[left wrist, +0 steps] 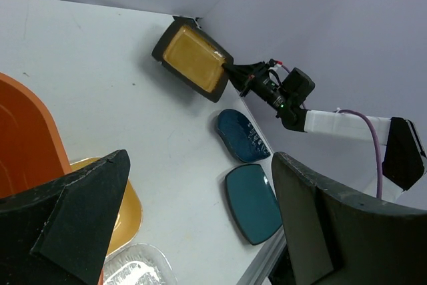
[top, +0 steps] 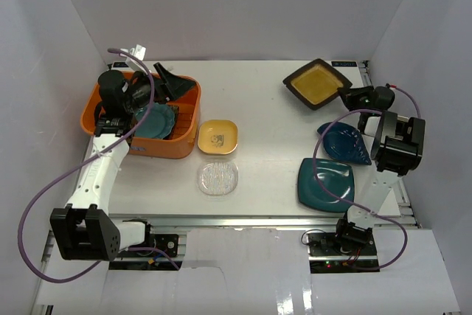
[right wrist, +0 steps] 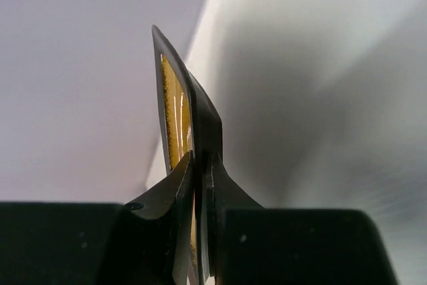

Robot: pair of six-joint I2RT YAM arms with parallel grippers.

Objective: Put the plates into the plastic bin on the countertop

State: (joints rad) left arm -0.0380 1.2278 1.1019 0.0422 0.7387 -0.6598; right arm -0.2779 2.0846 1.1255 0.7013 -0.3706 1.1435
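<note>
Nearest the front edge of the tabletop (top: pixel 273 108), lying flat: small clear glass plate (top: pixel 217 178) mid-width and dark teal square plate (top: pixel 326 184) toward the right. Just beyond these, small yellow square plate (top: pixel 217 138) close beside the orange plastic bin (top: pixel 169 147), and a blue scalloped plate (top: pixel 345 143) near the right edge. Inside the bin, by the left edge, one teal plate (top: pixel 155 122) already; above it the left claw (left wrist: pixel 200 155), spread wide and gripping nothing. Farthest off, at the far right corner, black-rimmed amber plate (top: pixel 317 82), pinched on its right-hand rim by the right claw (right wrist: pixel 199 161), clamped thin on that edge. Set as a diamond, corners toward far edge and front edge; square, so no real long axis. Whether clear of the tabletop, cannot tell. Probably glazed ceramic: stiff, weighty for an edge pinch, slick, prone to chipping. Likely to droop or slide from so shallow a hold; best gripped deeper over the raised rim, kept level, lowered gently into the bin.
</note>
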